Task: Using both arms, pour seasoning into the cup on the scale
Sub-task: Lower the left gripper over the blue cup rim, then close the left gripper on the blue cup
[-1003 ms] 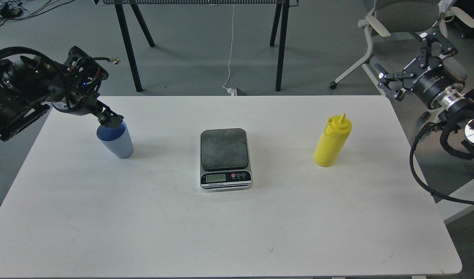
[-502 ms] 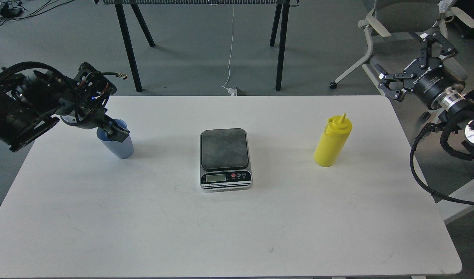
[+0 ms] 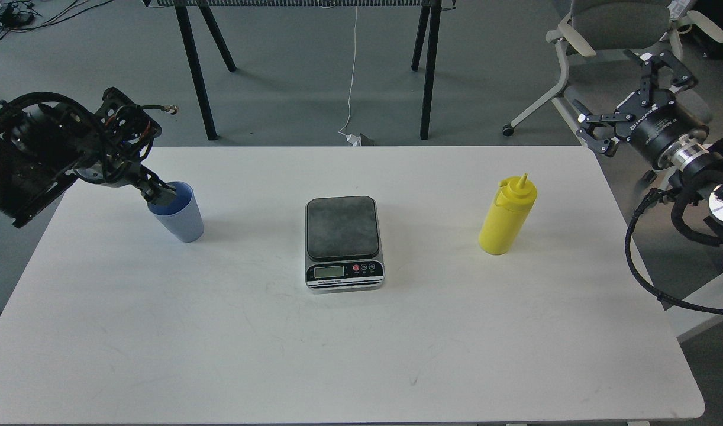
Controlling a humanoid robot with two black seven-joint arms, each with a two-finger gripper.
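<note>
Your left pincer [image 3: 159,193] sits at the far-left rim of the cup [image 3: 178,218], its dark tip overlapping the rim and the blue inside; seen this small and dark, you cannot tell whether its fingers are apart, together or gripping the rim. The cup stands upright on the left part of the white counter [image 3: 338,355], well apart from the scale [image 3: 343,242], and its light blue wall tapers downward. The scale lies flat near the middle of the counter, with its dark grey platform bare, and its silver front, display and round buttons face you. The seasoning [image 3: 507,215], a yellow squeeze bottle, stands on the right part of the counter, its pointed nozzle up and a small cap hanging beside the neck; nothing touches it. Your right pincer [image 3: 630,89] hangs off the counter beyond its far right corner, above the floor and in front of a grey office chair [image 3: 622,23], and its two forked fingers are spread wide with nothing between them. It is well apart from the seasoning. The legs of a black stand [image 3: 196,71] rise from the floor behind the counter, and a white cable [image 3: 352,71] runs down between them.
</note>
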